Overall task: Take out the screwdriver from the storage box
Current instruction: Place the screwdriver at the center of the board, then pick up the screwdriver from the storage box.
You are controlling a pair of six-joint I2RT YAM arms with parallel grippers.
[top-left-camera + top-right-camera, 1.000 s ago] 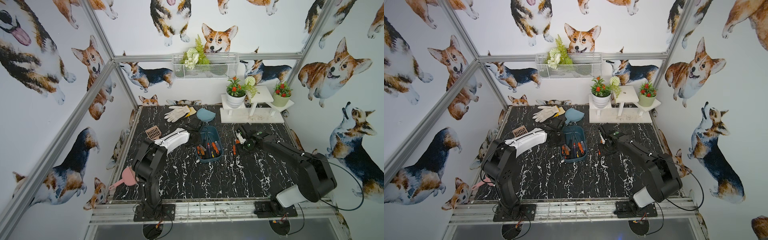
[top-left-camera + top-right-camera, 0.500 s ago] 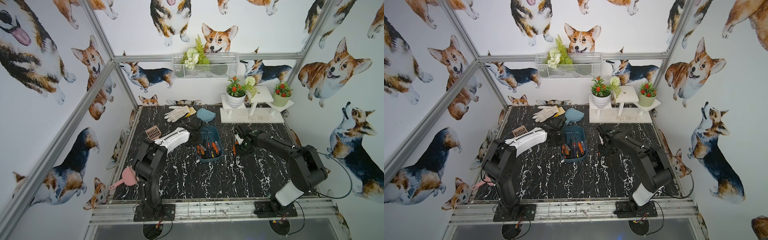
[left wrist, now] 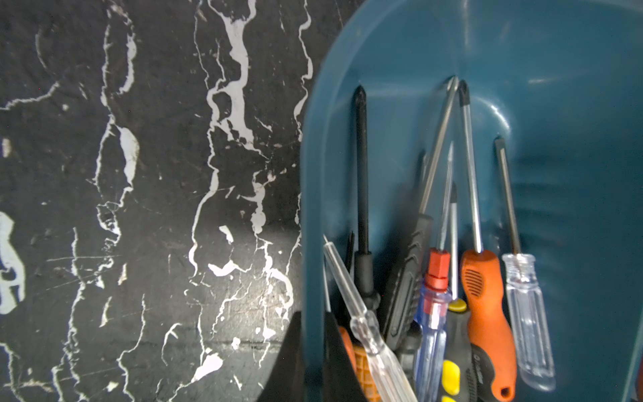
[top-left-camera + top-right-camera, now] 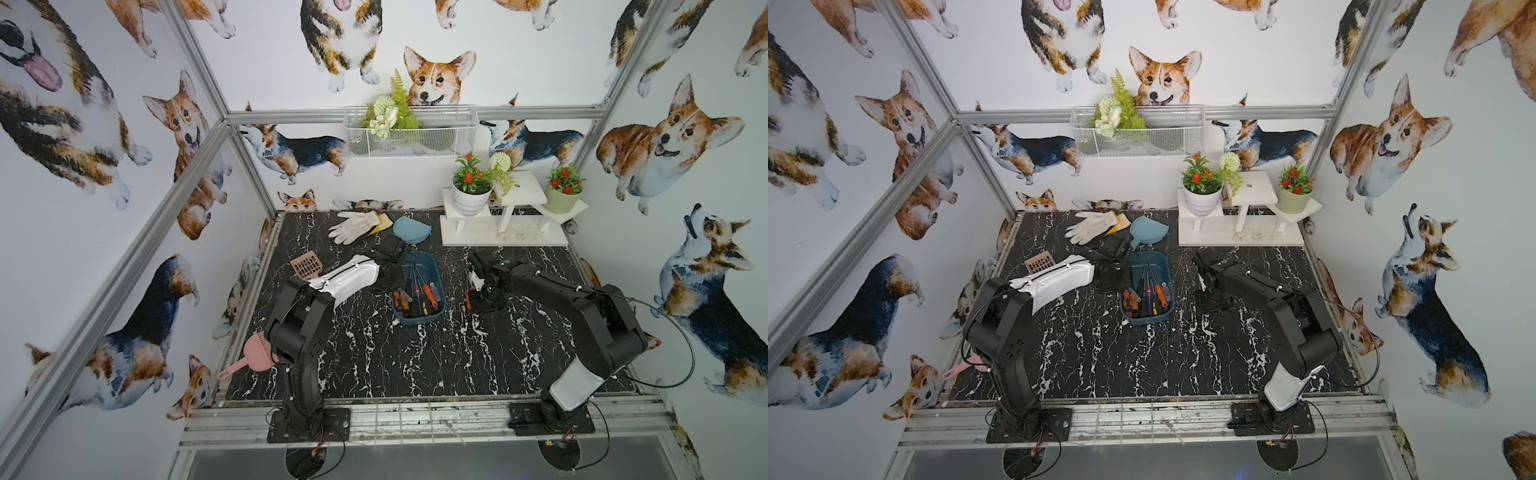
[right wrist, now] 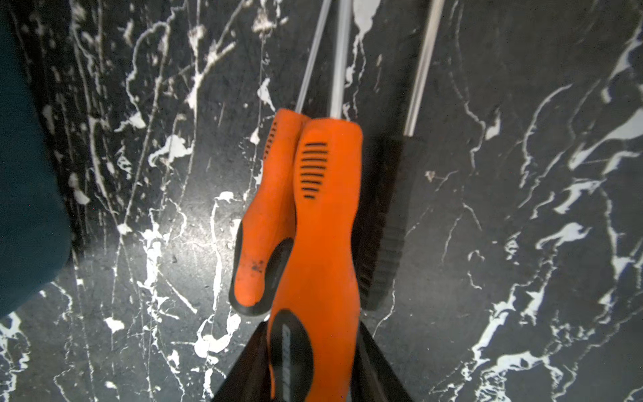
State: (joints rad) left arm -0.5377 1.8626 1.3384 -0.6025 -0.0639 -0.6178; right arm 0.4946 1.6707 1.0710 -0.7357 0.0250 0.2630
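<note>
- Your left gripper [image 3: 311, 351] is clenched on the storage box [image 3: 313, 209]. One finger sits outside a long wall and the other inside it, so the wall is pinched between them.
- The storage box [image 4: 417, 320] stands on the black marble tabletop [image 4: 395, 365] between your two arms, as both top views show (its long sides run away from the arm bases).
- Inside it you have a loose bundle of screwdrivers, with the handles bunched at the end nearer the bases. Among them are a clear-handled screwdriver [image 3: 529, 313] and a blue-handled screwdriver [image 3: 431, 320] with a red collar.
- Your right gripper [image 5: 313, 334] is low over the tabletop, just beside the box on its right side. An orange-handled screwdriver [image 5: 323, 215] lies lengthwise between its two fingers.
- You cannot tell whether those fingers press on the handle or stand just clear of it (the handle is blurred).
- That handle overlaps a second orange screwdriver [image 5: 264, 222] lying on the tabletop, and a black-handled screwdriver [image 5: 386, 226] lies alongside. All three are outside the box.
</note>
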